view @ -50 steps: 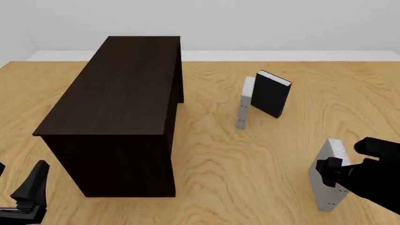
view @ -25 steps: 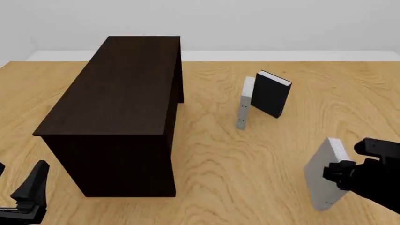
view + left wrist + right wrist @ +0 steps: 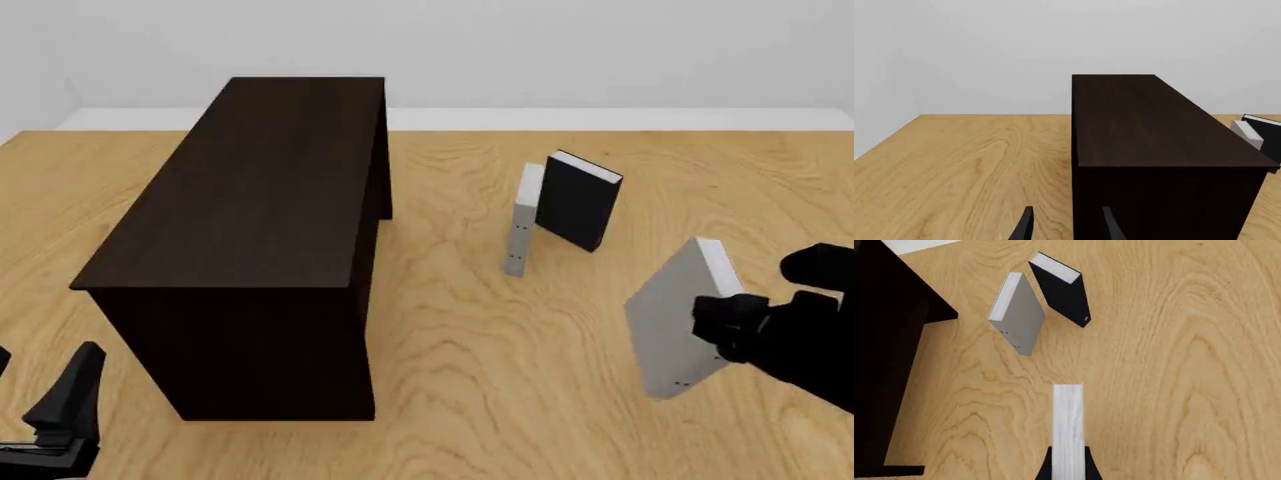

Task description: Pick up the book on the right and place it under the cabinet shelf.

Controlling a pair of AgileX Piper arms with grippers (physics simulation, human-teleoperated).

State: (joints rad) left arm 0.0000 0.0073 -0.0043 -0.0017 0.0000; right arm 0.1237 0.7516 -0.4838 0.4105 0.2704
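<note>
I have the book (image 3: 678, 325) pinched between the right fingers (image 3: 1067, 462), closed on its page edge, and it hangs tilted at the right of the front frame, apparently clear of the counter (image 3: 534, 350). To do this carry well, I'd swing it left slowly, keep it low, and level it before sliding it under the cabinet shelf (image 3: 254, 230), steering wide of the black book (image 3: 578, 203) and the pale grey book (image 3: 523, 225). It's thick, light grey, with white pages and tiny dark dots near one edge. My left fingers (image 3: 1064, 225) are parted, holding nothing.

Bright, even, sharp, faint shadows
</note>
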